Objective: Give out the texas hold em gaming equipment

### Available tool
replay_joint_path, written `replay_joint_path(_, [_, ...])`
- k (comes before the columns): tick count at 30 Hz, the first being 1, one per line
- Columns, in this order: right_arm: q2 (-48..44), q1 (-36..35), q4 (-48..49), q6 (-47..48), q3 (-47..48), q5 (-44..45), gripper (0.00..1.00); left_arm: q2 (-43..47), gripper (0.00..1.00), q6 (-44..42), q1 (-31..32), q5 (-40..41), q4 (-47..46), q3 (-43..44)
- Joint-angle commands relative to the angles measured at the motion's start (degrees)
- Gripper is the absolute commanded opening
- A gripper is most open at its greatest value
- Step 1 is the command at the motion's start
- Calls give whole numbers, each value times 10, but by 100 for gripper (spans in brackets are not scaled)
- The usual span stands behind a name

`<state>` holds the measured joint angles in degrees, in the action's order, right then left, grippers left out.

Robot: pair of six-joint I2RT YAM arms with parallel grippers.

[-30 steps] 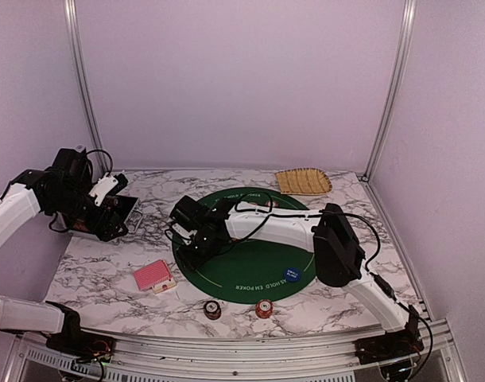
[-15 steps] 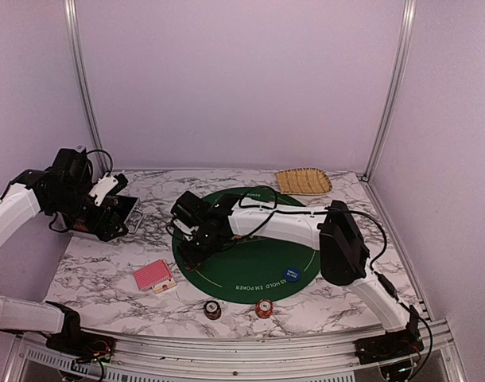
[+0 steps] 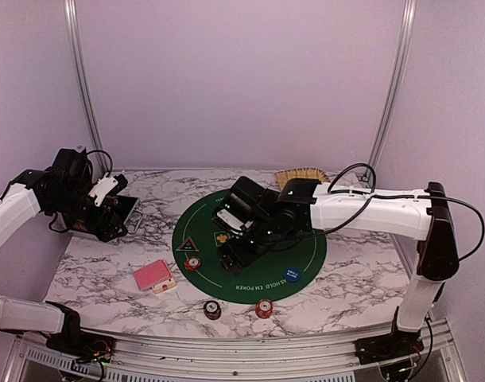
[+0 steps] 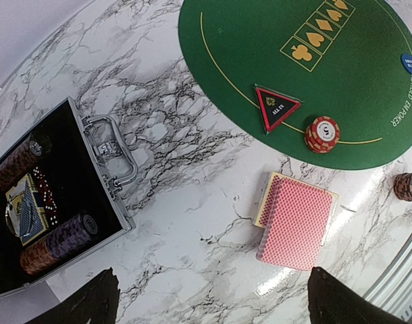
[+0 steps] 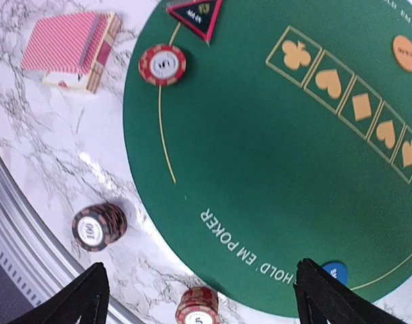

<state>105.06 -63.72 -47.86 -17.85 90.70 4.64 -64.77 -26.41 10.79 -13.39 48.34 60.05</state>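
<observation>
Your right gripper (image 5: pixel 200 297) hangs spread above the green mat (image 5: pixel 260 169) (1 red chip (image 5: pixel 163 64) on its edge). Your left gripper (image 4: pixel 216 300) gapes too.

green felt mat (image 3: pixel 262 274), woven tray (image 3: pixel 300 173), open case (image 4: pixel 71 169)

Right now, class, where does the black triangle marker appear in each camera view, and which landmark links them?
Top external: black triangle marker near the green mat's left edge.
Left wrist: right of centre, upper half, near the mat's edge.
Right wrist: top edge, partly cropped.
Shared landmark: the red-and-white chip stack just beside it.
</observation>
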Motion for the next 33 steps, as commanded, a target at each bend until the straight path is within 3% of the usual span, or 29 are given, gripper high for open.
replay_joint_path(1, [-54, -27, -26, -46, -81, 7, 95, 9, 99, -9, 0, -3, 18, 17])
replay_joint_path(11, [-85, -56, -8, -85, -198, -3, 98, 2, 99, -7, 1, -13, 18, 24])
replay_joint_path(33, [-16, -55, 51, -67, -215, -11, 82, 1, 99, -6, 1, -9, 23, 31])
